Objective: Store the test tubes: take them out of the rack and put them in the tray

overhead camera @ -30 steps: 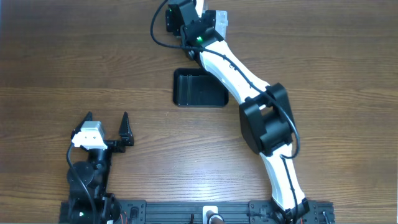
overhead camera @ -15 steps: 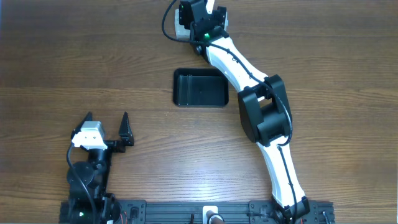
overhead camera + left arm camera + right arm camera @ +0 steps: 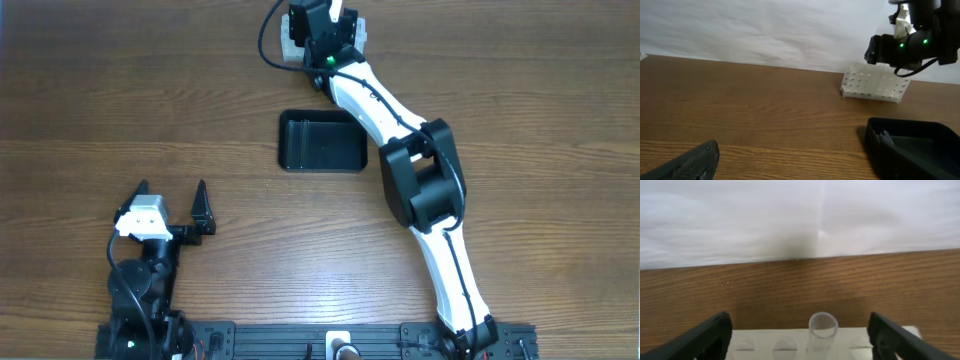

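Clear test tube [image 3: 822, 326] in rack [image 3: 765, 336], right end effector [image 3: 800, 332] astride — spread

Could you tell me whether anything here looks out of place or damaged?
Nothing stands out: the rack sits level on the table, the tube in it stands upright, and the tray lies flat nearby.

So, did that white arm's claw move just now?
Yes. The right gripper shifted rightward and slightly farther from the black tray, which is now mostly uncovered.
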